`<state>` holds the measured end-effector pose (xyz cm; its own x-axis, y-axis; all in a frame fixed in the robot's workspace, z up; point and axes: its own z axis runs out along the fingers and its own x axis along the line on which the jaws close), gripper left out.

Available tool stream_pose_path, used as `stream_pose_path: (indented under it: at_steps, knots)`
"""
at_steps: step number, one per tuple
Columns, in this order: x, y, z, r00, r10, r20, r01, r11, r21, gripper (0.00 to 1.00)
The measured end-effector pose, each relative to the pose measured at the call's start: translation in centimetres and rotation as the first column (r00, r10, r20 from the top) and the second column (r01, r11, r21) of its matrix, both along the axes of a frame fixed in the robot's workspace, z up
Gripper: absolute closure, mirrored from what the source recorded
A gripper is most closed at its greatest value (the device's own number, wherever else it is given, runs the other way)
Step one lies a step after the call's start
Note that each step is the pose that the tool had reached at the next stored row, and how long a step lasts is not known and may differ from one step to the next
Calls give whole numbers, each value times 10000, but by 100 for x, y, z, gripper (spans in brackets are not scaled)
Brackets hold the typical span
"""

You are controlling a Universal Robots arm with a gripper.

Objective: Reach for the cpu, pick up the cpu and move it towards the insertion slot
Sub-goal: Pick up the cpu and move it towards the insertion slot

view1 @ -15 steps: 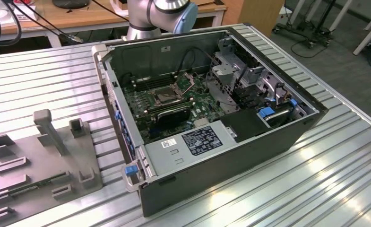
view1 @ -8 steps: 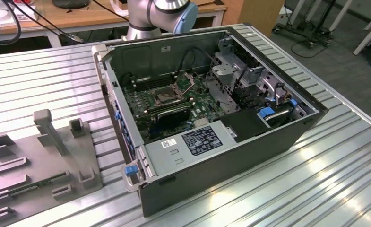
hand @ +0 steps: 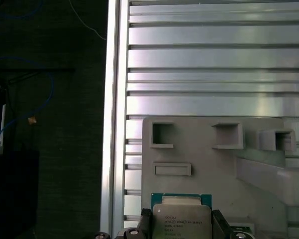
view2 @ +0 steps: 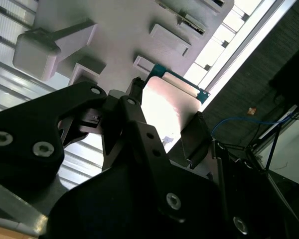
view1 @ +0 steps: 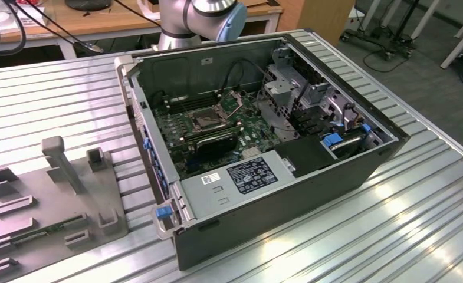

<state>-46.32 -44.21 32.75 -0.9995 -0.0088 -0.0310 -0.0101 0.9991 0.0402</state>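
The black tool is closed on the small flat square silvery cpu with a green rim, one finger at each side, in both wrist views. Close by lies the grey plastic tray on the ribbed metal surface. The square metal-framed insertion slot sits inside the open black computer case, at the centre of the exterior view.

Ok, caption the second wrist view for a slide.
The gripper clamps the cpu by two opposite edges, with the grey tray behind it.
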Motion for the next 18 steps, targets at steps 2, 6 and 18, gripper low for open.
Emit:
stream_pose_path:
  at_steps: [2,6,18]
  knots:
    - [-1,5,2,10000,0,0,0,10000,-17,45]
    - [-5,12,2,10000,-2,1,2,10000,-39,45]
    - [-17,22,3,10000,1,5,-1,10000,-86,45]
